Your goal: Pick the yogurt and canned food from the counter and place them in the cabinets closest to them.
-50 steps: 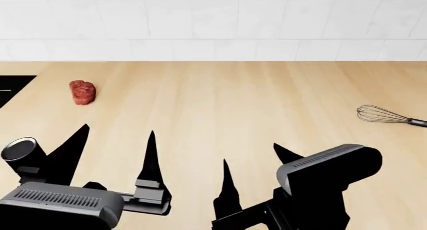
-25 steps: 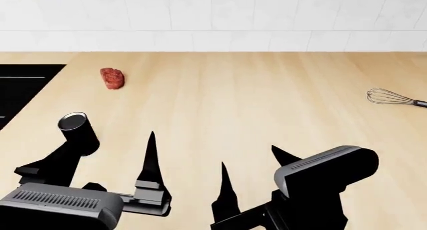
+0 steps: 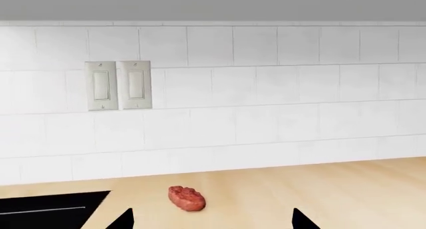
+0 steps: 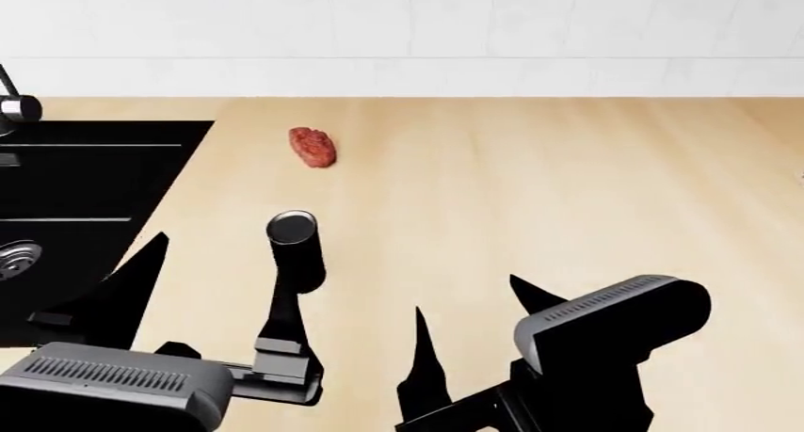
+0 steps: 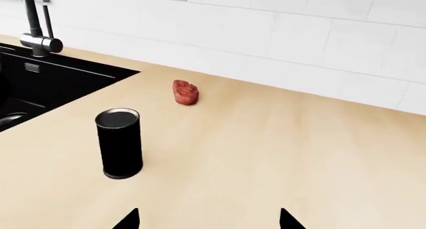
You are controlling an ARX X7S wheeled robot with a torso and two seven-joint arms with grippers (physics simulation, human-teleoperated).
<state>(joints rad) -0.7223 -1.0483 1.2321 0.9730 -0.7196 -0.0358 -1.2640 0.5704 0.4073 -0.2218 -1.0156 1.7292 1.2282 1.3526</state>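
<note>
Head view: I see my left gripper (image 4: 214, 263) spread wide and empty, right gripper (image 4: 468, 312) likewise. Canned food (image 4: 296, 251) stands upright on the bench (image 4: 540, 197), just beyond the left fingertip, beside the sink (image 4: 88, 197); meat (image 4: 313, 147) farther back.

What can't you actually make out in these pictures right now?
- Yogurt cup and cabinets: in no view.
- Slim black can with grey top: foot hidden behind a left tool finger in the head view.
- Black sink and faucet: cut by frame edges.
- Both tools: only fingertips show in their wrist views.
</note>
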